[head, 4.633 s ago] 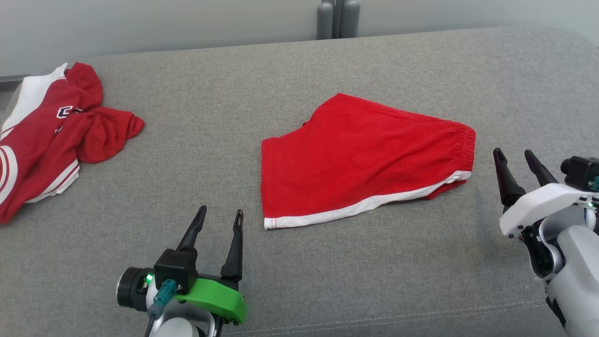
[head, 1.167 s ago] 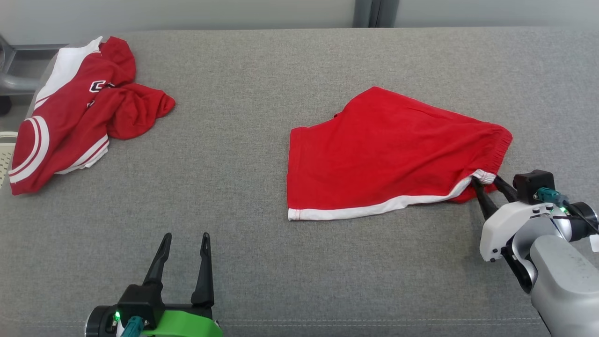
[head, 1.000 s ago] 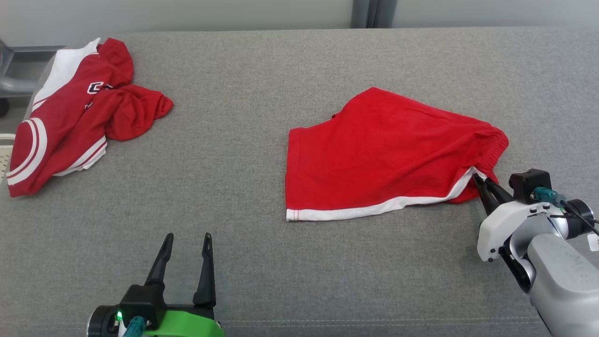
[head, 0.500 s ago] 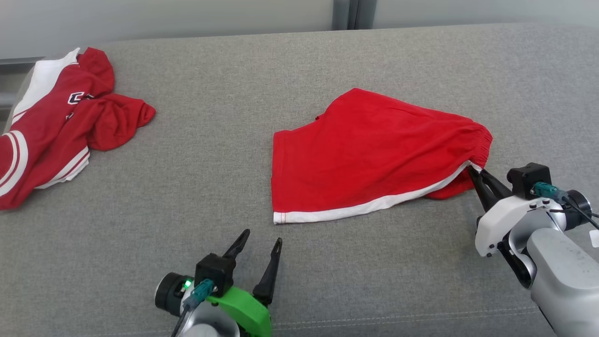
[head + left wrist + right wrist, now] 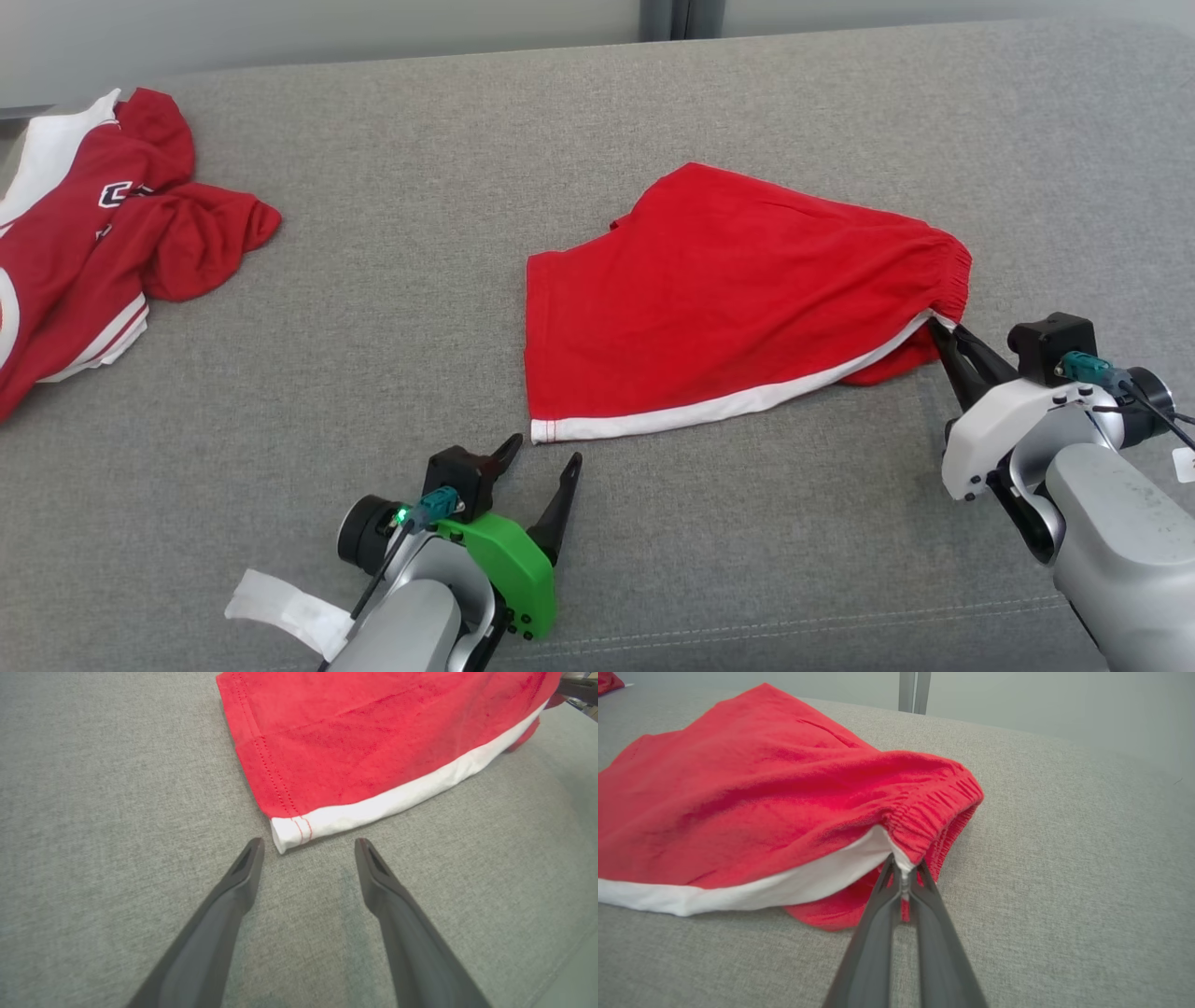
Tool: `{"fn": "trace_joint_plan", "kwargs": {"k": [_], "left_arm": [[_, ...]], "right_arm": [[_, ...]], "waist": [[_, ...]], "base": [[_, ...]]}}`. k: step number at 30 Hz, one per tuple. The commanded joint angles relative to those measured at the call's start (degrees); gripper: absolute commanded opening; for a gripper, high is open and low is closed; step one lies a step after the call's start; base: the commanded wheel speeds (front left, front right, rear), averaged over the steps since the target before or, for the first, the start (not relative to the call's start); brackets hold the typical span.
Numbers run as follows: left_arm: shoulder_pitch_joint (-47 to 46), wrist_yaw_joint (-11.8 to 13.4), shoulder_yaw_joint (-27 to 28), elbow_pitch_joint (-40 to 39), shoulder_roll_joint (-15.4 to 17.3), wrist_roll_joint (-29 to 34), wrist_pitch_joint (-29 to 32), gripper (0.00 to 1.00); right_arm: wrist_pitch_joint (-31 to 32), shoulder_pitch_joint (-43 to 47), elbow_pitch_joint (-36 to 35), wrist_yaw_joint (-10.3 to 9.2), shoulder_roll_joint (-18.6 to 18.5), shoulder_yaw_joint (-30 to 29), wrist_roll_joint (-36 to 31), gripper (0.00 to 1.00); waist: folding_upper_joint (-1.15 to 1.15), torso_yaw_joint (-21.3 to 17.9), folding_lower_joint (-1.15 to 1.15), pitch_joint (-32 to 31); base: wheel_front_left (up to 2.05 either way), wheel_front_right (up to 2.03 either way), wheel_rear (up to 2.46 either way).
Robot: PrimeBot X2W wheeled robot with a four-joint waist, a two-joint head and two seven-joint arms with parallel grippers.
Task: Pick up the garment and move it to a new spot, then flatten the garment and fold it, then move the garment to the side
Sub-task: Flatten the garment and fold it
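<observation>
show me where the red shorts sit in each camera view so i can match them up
Head view: red shorts right of centre, on the grey surface.
Left wrist view: shorts upper right, corner just beyond the open left gripper.
Right wrist view: shorts left and centre, waistband end pinched by the shut right gripper.
Shared landmark: the white stripe along the near edge.

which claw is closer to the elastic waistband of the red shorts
Right. The right claw is shut on a corner of the waistband. The left claw is open at the opposite end of the shorts, just short of the white hem corner, not touching.
</observation>
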Motion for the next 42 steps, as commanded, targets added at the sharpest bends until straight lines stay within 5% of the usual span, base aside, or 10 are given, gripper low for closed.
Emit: {"fn": "trace_joint_plan", "kwargs": {"k": [1, 27, 32, 42], "left_arm": [[-1.53, 0.05, -1.1, 0.67, 0.06, -1.24, -0.55, 1.0], [-8.19, 8.11, -14.16, 7.4, 0.14, -15.93, -3.72, 1.0], [-9.09, 7.86, -15.88, 6.74, 0.13, -17.59, -4.03, 1.0], [-10.21, 8.67, -18.56, 6.75, 0.12, -19.69, -4.29, 0.4]], "right_arm": [[-0.2, -0.4, 0.19, -0.05, 0.01, 0.05, 0.62, 0.0], [-0.23, -0.44, -0.37, -0.05, 0.95, -1.15, -0.44, 0.0], [-0.23, -0.13, -0.59, -0.05, 0.9, -1.38, -0.6, 0.0], [-0.23, -0.01, -0.59, -0.05, 1.45, -1.01, -0.69, 0.0]], "waist": [[0.0, -0.14, 0.0, 0.22], [0.0, -0.5, 0.0, 1.43], [0.0, -0.45, 0.0, 1.52], [0.0, -1.03, 0.0, 1.42]], "base": [[0.0, 0.0, 0.0], [0.0, 0.0, 0.0], [0.0, 0.0, 0.0], [0.0, 0.0, 0.0]]}}
